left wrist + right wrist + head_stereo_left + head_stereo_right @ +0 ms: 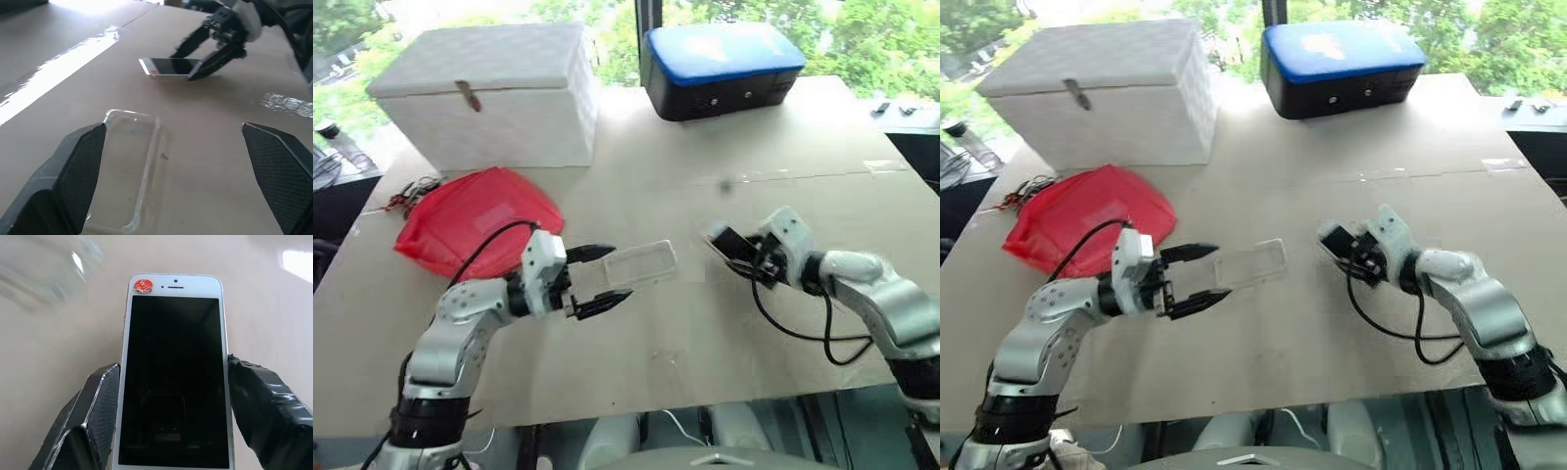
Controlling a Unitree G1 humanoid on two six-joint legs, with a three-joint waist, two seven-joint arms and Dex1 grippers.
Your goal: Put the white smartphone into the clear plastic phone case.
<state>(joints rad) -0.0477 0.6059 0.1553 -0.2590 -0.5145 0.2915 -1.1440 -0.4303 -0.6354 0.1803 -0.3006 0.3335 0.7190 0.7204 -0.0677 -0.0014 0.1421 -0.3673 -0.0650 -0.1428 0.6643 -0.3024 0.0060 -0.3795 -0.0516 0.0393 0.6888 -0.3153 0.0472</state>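
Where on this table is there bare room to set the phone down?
Bare cardboard lies between the clear case and the right gripper holding the white smartphone, and behind them up to the blue-lidded box. The left side is crowded: red bag, white box.

Left arm: bent at the elbow, forearm reaching inward. Left gripper (pixel 607 278): near level, pointing toward the right arm, fingers (pixel 73 181) spread wide, nothing between them. Right arm: bent, forearm angled inward and forward. Right gripper (pixel 173 401): tilted slightly down, fingers (pixel 95 406) pressed against both long edges of the phone (pixel 173 367).
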